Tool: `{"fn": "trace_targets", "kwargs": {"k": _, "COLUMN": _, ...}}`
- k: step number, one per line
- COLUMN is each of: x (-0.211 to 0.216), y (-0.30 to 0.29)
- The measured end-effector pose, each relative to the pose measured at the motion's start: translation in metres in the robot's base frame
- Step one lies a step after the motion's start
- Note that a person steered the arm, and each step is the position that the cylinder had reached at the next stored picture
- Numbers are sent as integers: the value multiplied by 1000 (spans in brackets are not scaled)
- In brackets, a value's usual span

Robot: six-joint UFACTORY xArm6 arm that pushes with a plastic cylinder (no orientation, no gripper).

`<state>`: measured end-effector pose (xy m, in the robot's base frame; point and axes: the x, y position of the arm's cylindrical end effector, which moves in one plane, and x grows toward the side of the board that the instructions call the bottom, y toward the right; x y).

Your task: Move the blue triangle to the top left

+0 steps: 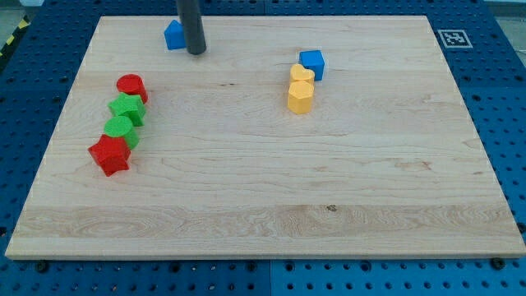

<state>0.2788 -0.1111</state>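
Observation:
The blue triangle [173,35] lies near the top edge of the wooden board [263,189], left of centre. My tip [196,51] rests on the board right beside it, touching or nearly touching its right side. The dark rod rises from there out of the view's top and hides part of the triangle's right edge.
A blue cube [312,62] sits right of centre near the top, with a yellow heart [302,76] and a yellow hexagon [300,97] just below it. At the left a red cylinder [131,86], green star [127,108], green cylinder [121,130] and red star [109,154] form a diagonal line.

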Motion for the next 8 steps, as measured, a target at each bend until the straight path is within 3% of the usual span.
{"fn": "trace_targets", "kwargs": {"k": 2, "x": -18, "y": -29}}
{"fn": "trace_targets", "kwargs": {"k": 3, "x": -21, "y": -7}}
{"fn": "trace_targets", "kwargs": {"k": 6, "x": -36, "y": -65}}
{"fn": "trace_targets", "kwargs": {"k": 7, "x": -30, "y": -41}}
{"fn": "trace_targets", "kwargs": {"k": 8, "x": 15, "y": 0}}
